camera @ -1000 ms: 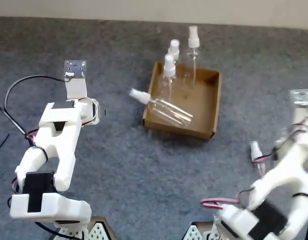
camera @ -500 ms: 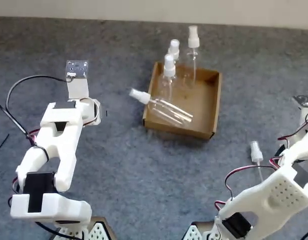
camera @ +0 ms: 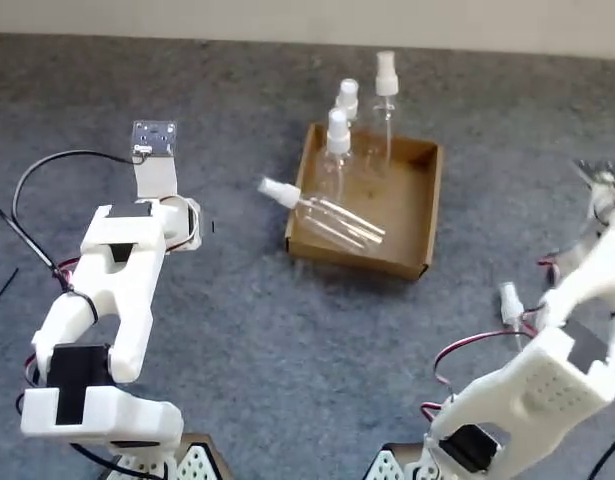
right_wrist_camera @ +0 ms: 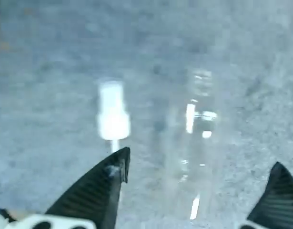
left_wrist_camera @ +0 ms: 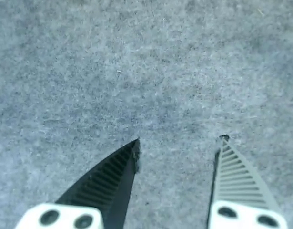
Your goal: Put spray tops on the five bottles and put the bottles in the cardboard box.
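Ahead of the wide-open, empty right end effector point(right_wrist_camera: 201, 159) sits a bottle point(right_wrist_camera: 196, 133) (spray top point(right_wrist_camera: 113, 112) beside it).

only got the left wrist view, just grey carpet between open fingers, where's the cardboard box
observer: the brown cardboard box sits mid-table, ahead of the left arm and toward the right arm's side.
operator: how many bottles in it
observer: four, clear plastic with white spray tops: three upright bottles and one lying bottle.
operator: and the fifth
observer: a topless clear bottle is in front of the open right gripper, beside a loose white spray top.
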Robot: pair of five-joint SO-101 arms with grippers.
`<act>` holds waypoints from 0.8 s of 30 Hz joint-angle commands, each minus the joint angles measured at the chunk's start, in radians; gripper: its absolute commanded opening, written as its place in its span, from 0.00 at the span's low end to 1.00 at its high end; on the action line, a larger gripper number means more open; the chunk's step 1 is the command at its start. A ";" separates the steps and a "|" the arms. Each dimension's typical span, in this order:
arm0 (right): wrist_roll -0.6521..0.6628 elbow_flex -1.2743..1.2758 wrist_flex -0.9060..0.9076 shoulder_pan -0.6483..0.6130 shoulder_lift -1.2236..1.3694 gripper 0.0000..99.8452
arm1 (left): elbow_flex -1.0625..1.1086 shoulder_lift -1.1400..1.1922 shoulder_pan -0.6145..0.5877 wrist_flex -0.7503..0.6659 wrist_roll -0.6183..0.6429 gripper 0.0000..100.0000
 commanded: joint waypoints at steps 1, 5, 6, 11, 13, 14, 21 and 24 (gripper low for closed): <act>-0.037 -0.036 0.070 -0.116 -0.125 0.34 | -0.007 -0.004 0.021 -0.018 0.005 0.23; -0.083 0.096 -0.001 -0.188 -0.130 0.32 | -0.007 -0.004 0.019 -0.018 0.005 0.23; -0.098 0.140 -0.038 -0.199 -0.130 0.31 | -0.007 -0.004 0.019 -0.018 0.005 0.23; -0.127 0.395 -0.236 -0.205 -0.136 0.31 | -0.007 -0.004 0.019 -0.018 0.005 0.23; -0.126 0.472 -0.283 -0.200 -0.136 0.27 | -0.007 -0.004 0.019 -0.018 0.005 0.23; -0.126 0.501 -0.300 -0.196 -0.136 0.25 | -0.007 -0.004 0.019 -0.018 0.005 0.23; -0.130 0.570 -0.367 -0.196 -0.134 0.21 | -0.007 -0.004 0.019 -0.018 0.005 0.23; -0.135 0.565 -0.361 -0.197 -0.139 0.11 | -0.007 -0.004 0.019 -0.018 0.005 0.23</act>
